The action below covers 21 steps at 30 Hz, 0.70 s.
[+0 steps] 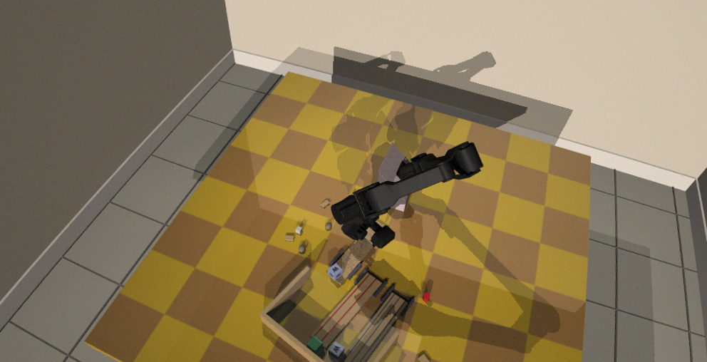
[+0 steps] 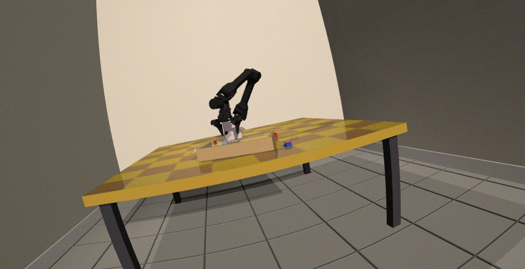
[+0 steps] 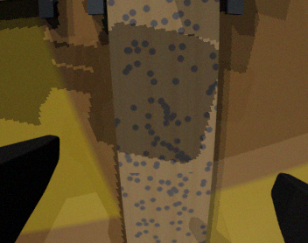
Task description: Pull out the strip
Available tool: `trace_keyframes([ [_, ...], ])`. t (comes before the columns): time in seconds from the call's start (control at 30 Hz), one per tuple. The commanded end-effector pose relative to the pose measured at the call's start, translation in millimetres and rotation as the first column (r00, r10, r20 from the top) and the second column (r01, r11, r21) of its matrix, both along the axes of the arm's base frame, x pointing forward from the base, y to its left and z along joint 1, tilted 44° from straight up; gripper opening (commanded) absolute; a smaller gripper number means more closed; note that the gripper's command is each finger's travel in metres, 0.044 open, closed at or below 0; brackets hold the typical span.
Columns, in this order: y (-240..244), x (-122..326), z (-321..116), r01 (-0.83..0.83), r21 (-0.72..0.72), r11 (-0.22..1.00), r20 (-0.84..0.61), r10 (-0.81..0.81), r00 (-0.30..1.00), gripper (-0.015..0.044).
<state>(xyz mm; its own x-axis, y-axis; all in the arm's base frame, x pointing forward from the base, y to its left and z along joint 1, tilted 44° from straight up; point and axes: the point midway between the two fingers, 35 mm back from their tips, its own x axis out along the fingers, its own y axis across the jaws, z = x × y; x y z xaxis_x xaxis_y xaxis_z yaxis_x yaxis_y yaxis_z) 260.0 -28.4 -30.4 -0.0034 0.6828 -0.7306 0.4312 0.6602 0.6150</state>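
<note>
Labelled cube (image 1: 336,271) sits on the dotted strip's far end.
Your wrist view, left to right: one dark fingertip (image 3: 21,183), the dotted strip (image 3: 164,117) lying flat on the checkered table (image 1: 207,271), the other fingertip. Your gripper (image 1: 369,234) hovers above the strip's near end, jaws spread wide, holding nothing.

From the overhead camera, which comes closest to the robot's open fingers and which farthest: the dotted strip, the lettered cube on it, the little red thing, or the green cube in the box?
1. Dotted strip, just below the gripper.
2. Lettered cube, on the strip's far end, by the tray edge.
3. Red thing, off to the right on the table.
4. Green cube, at the tray's far bottom end.
</note>
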Motion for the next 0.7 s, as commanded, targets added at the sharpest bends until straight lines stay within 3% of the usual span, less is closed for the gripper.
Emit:
trace_keyframes([
  [0.0,-3.9,15.4,-1.2,0.004,0.003,1.000,0.001,-0.004,1.000,0.0440],
  [0.67,-20.6,74.4,-6.2,0.004,0.002,1.000,0.004,-0.004,1.000,0.0440],
])
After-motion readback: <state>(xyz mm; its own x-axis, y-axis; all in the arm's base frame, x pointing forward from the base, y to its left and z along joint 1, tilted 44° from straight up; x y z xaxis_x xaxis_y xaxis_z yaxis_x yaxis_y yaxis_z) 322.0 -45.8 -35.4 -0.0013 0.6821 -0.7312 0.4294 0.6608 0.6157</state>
